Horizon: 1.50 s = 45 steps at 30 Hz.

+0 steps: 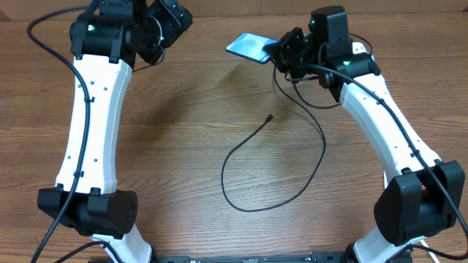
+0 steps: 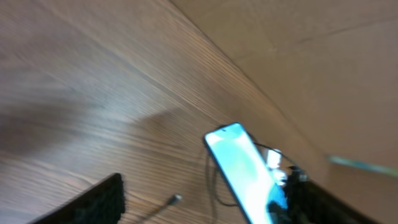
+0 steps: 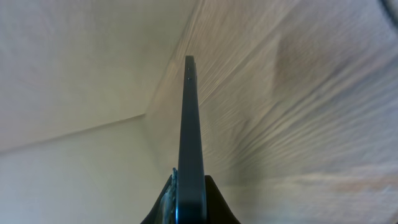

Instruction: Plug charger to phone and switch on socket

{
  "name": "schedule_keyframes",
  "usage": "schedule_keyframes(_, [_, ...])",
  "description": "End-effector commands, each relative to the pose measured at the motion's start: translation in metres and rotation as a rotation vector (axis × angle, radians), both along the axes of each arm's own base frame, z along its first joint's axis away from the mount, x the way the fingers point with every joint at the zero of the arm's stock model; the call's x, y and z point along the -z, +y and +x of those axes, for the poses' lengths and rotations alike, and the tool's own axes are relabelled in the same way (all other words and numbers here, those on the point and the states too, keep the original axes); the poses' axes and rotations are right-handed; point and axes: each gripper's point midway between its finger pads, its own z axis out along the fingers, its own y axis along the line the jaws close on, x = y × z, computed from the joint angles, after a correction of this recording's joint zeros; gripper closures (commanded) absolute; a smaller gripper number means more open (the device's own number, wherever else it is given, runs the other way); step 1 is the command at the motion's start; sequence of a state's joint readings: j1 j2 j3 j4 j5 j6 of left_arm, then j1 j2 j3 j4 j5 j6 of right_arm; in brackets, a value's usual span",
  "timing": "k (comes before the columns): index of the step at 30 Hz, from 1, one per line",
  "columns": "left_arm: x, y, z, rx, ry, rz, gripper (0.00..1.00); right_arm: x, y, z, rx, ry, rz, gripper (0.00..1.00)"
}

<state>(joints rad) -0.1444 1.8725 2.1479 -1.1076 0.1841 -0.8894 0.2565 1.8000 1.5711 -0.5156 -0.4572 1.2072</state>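
The wooden table (image 1: 183,131) fills the overhead view. The white left arm (image 1: 95,124) runs from the near left corner up along the left side. The right arm (image 1: 380,124) rises from the near right corner and bends in toward the far edge.

The left gripper (image 1: 164,25) hangs by the far edge, left of the middle. Two dark fingers stand apart in its wrist view, so it is open.

The right gripper (image 1: 281,52) sits near the far edge, right of the middle, and is clamped on one short end of the phone (image 1: 247,45). The phone's lit cyan screen faces upward, and its free end points toward the left gripper. From the right wrist the phone shows edge-on, pinched between the two fingers.

The charger (image 1: 223,179) lies as a loose black loop on the middle of the table, toward the right side. One end runs up under the right gripper. Its connector tip (image 1: 270,117) lies free on the wood, well apart from the phone.
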Motion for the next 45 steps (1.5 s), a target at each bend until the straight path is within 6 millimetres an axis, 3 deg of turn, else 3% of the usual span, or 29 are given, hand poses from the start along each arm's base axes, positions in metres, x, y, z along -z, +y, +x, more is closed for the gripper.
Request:
schedule_keyframes(1, [0.009,-0.018,0.0,-0.096,0.101,-0.19,0.32,-0.061,0.021,-0.012,-0.024,0.003,0.211,0.95])
schedule_keyframes(3, [0.011,-0.022,0.001,-0.124,0.118,-0.219,0.32,-0.068,0.026,-0.012,-0.045,-0.022,0.229,0.96])
schedule_keyframes(9, [0.021,-0.037,0.005,-0.132,0.16,-0.271,0.2,-0.088,0.042,-0.023,-0.146,-0.024,0.336,0.96])
schedule_keyframes(17, [0.04,-0.063,0.017,-0.078,0.235,-0.398,0.2,-0.094,0.05,-0.033,-0.181,0.037,0.403,0.96])
schedule_keyframes(25, [0.031,-0.076,0.036,-0.023,0.17,-0.464,0.22,-0.103,0.05,-0.026,-0.105,0.11,0.492,0.96])
schedule_keyframes(36, [0.028,-0.085,0.035,-0.005,0.161,-0.47,0.25,-0.099,0.044,-0.014,0.005,0.127,0.492,0.95])
schedule_keyframes(45, [0.028,-0.09,0.034,-0.09,0.214,-0.538,0.3,-0.106,0.061,-0.014,0.039,0.128,0.528,0.95])
